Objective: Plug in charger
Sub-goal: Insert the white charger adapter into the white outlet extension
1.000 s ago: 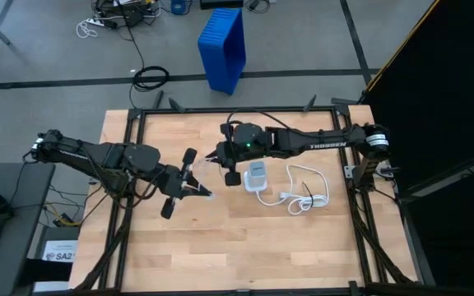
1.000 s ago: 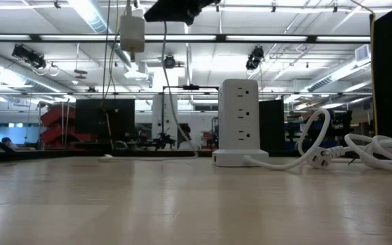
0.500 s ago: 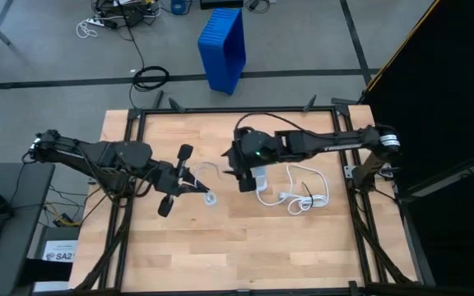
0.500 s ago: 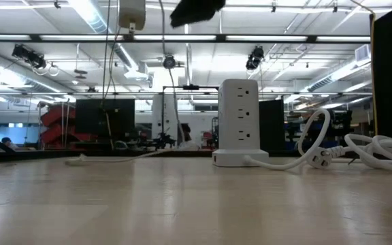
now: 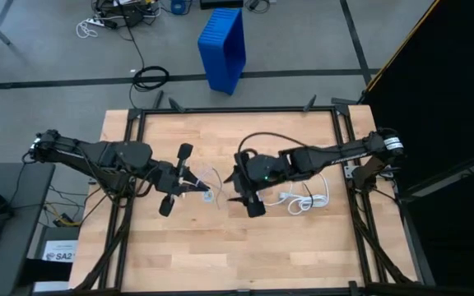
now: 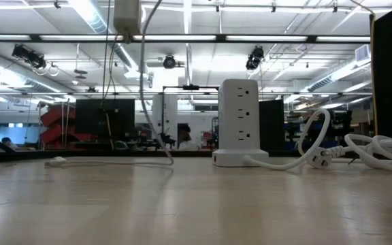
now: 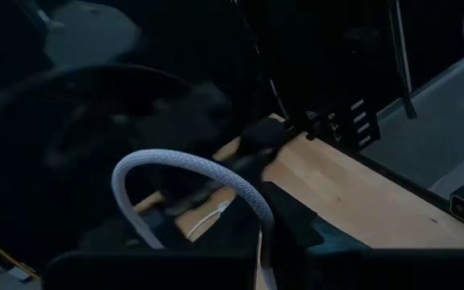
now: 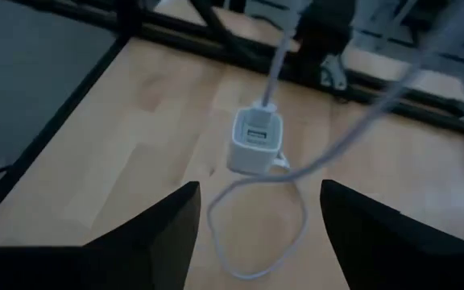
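Near the white tower-shaped power strip (image 6: pixel 240 122), left fingers (image 5: pixel 186 182) clenched the small pale plastic charger cube (image 8: pixel 256 145) by its cord; right fingers (image 8: pixel 151 234) hung released

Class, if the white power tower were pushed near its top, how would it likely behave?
The power tower stands tall on a small base, so it would probably tip rather than slide. Its thick cord, curled beside it, might drag and resist slightly.

A grey floor (image 5: pixel 48 66) crossed by dark lines surrounded the wooden table (image 5: pixel 179 247), a blue bin (image 5: pixel 223 48) at its 12 o'clock; beyond, ceiling strip lights (image 6: pixel 94 13) lit a workshop.
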Robot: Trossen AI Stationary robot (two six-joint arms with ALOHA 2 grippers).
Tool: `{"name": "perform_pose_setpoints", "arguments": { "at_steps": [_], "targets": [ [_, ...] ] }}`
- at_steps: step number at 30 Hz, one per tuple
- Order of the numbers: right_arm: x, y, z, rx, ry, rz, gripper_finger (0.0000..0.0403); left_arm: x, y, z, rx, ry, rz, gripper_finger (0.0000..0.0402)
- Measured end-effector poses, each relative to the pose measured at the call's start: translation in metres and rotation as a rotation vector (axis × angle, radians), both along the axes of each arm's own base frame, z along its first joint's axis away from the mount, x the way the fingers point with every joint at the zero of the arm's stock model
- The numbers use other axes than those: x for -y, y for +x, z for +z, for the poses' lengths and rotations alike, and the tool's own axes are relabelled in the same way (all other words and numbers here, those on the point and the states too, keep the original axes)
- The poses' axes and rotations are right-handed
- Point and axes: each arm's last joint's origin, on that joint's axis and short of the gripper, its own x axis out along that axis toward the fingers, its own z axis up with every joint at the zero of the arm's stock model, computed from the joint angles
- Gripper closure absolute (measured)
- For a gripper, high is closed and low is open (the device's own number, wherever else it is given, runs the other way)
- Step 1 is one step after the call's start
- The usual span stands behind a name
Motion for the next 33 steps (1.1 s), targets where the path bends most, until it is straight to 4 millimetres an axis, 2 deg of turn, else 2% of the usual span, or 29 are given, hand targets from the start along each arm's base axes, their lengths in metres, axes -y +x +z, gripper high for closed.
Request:
{"name": "perform_pose_setpoints", "arguments": {
  "at_steps": [6,10,14,19,25,29,33],
  "targets": [
    [-0.021,-0.004,0.007,0.065,0.027,0.032,0.0193,-0.001,0.0,0.0,-0.004,0.002,0.03,0.0402],
    [-0.028,0.008,-0.002,0.09,0.035,0.05,0.0194,-0.001,0.0,0.001,0.006,-0.002,0.031,0.0402],
    [-0.02,0.029,-0.022,0.092,0.046,0.008,0.0182,-0.001,0.0,0.001,0.012,-0.005,0.033,0.0402],
    [-0.001,0.051,-0.051,0.05,0.066,-0.07,0.0161,-0.001,0.0,0.002,0.012,-0.027,0.038,0.0402],
    [0.02,0.057,-0.046,0.117,0.116,-0.103,0.0147,-0.001,0.0,0.002,0.012,-0.028,0.038,0.0402],
    [0.025,0.059,-0.044,0.127,0.213,-0.03,0.0141,-0.001,0.001,0.002,0.013,-0.027,0.049,0.0402],
    [0.024,0.064,-0.054,0.119,0.245,0.009,0.0135,-0.001,0.001,0.002,0.014,-0.027,0.049,0.0402]
  ]
}}
